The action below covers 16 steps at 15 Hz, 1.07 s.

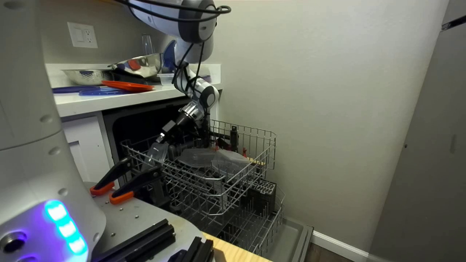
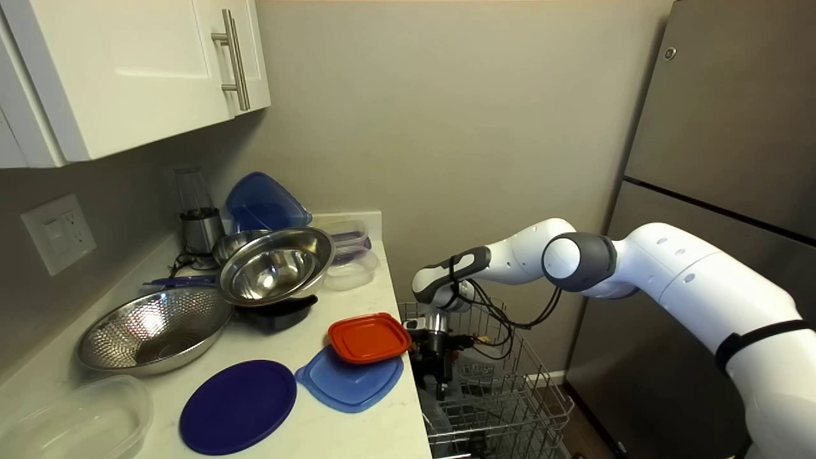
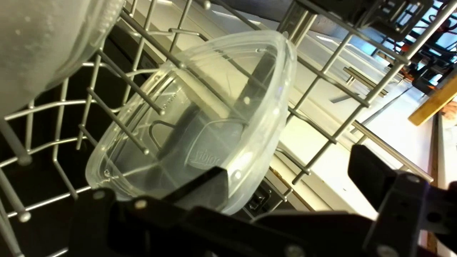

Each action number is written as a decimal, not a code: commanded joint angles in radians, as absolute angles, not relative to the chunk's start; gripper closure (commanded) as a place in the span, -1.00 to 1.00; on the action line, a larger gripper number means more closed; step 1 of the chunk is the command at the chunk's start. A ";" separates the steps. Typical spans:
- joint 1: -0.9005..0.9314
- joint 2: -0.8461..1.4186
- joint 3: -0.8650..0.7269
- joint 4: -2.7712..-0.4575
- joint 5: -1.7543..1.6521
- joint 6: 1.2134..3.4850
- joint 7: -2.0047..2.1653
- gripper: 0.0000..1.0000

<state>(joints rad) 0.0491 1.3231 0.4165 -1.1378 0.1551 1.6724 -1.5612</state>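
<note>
My gripper [image 3: 290, 166] is open, its two black fingers wide apart in the wrist view. A clear plastic container [image 3: 214, 142] sits tilted in the wire upper rack [image 3: 314, 157] beside the fingers. One finger overlaps the container's near side, and part of its wall lies between the fingers; I cannot tell if they touch. In both exterior views the gripper [image 1: 161, 138] [image 2: 441, 387] points down at this container [image 1: 157, 152] at the rack's counter-side edge. Another clear container [image 3: 53, 46] is partly in view at the wrist view's upper left.
More clear containers [image 1: 198, 157] lie in the upper rack, above a lower rack [image 1: 251, 233]. The counter [image 2: 344, 306] edge runs close beside the arm. It bears a red lid [image 2: 370, 338], blue lids [image 2: 239, 407], metal bowls [image 2: 277, 268] and a colander [image 2: 156, 328]. A wall stands behind.
</note>
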 commanded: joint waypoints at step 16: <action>0.224 1.406 0.298 -0.952 0.035 1.465 -1.600 -1.00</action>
<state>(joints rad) 0.1758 1.3856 0.3251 -0.9527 0.0780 1.4493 -1.6248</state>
